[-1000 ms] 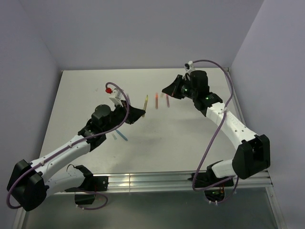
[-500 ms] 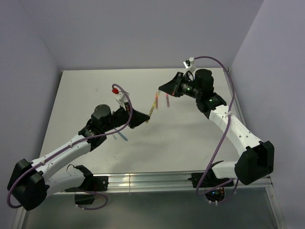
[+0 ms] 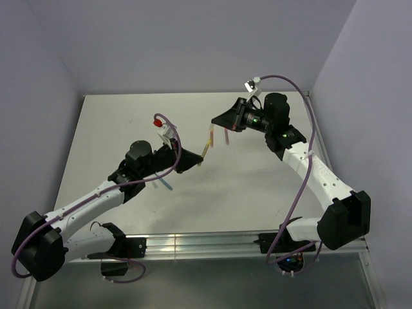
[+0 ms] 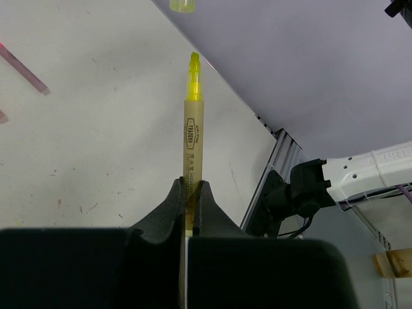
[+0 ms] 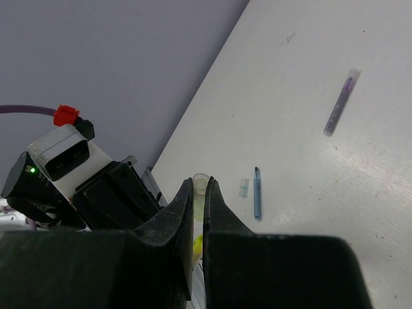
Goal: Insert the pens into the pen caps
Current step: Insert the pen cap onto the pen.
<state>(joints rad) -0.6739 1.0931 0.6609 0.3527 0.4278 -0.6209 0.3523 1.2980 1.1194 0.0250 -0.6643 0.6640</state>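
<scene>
Above the white surface (image 3: 257, 187), a yellow pen (image 4: 192, 122) is clamped in the closed left end effector (image 4: 191, 188), a yellow-green cap (image 5: 201, 180) in the closed right end effector (image 5: 199, 190). Pen tip and cap mouth should be aligned before pushing.

Dark print runs along the yellow pen (image 4: 192, 138), seemingly too small to read.

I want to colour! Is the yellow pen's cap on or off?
Off. The thin yellow pen has a bare tip, and the short yellow-green cap is apart, beyond it.
</scene>
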